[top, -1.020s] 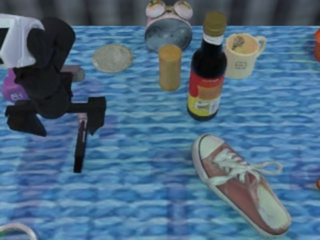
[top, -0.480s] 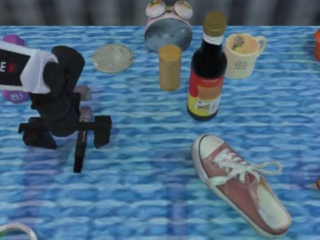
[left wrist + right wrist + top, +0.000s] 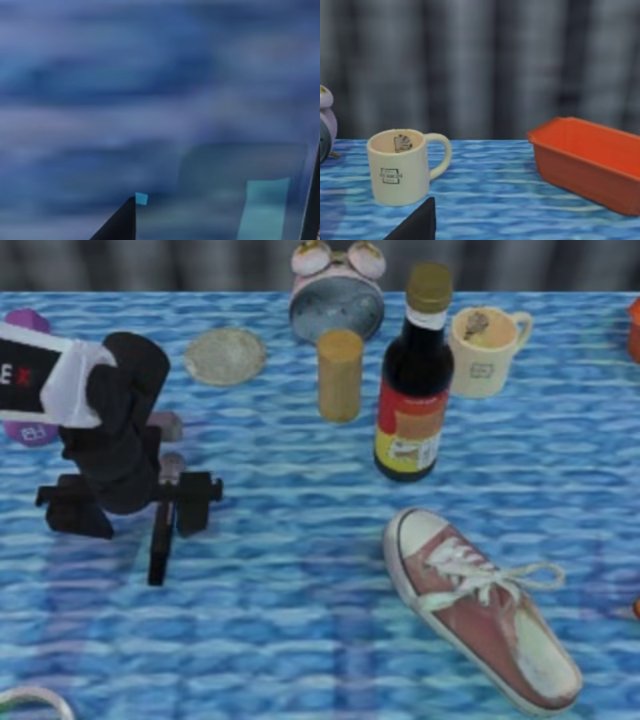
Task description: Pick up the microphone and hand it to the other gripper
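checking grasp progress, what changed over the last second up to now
The left gripper swung right and settled over the microphone, its fingers still open. The microphone, sauce bottle, sneaker and mug stayed put. The right gripper is outside the top view.

From above we look down at a slant on the table [image 3: 300,620]; our left wrist hangs close over it; our right wrist looks level across toward the mug [image 3: 400,167], shared with the top view.
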`<act>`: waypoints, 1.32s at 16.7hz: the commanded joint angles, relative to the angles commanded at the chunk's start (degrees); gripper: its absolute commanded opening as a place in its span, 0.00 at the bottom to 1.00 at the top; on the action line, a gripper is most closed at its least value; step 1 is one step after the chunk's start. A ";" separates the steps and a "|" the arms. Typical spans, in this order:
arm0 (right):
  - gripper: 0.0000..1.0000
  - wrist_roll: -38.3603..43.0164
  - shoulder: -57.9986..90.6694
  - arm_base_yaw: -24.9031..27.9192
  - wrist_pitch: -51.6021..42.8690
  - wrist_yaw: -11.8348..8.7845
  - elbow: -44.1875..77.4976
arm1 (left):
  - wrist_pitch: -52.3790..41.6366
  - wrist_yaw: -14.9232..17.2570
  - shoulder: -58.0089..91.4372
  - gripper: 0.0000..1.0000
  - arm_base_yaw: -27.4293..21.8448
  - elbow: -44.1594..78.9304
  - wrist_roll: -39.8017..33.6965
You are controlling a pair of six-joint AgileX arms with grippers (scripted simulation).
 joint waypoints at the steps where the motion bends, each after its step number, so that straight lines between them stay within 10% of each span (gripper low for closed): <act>1: 1.00 0.00 0.00 0.00 0.00 0.00 0.00 | 0.00 0.00 0.00 0.55 0.00 0.00 0.00; 8: 1.00 0.00 0.00 0.00 0.00 0.00 0.00 | 0.00 0.00 0.00 0.02 0.00 0.00 0.00; 22: 1.00 0.00 0.00 0.00 0.00 0.00 0.00 | 3.13 -0.34 -4.82 0.00 0.54 -0.53 3.11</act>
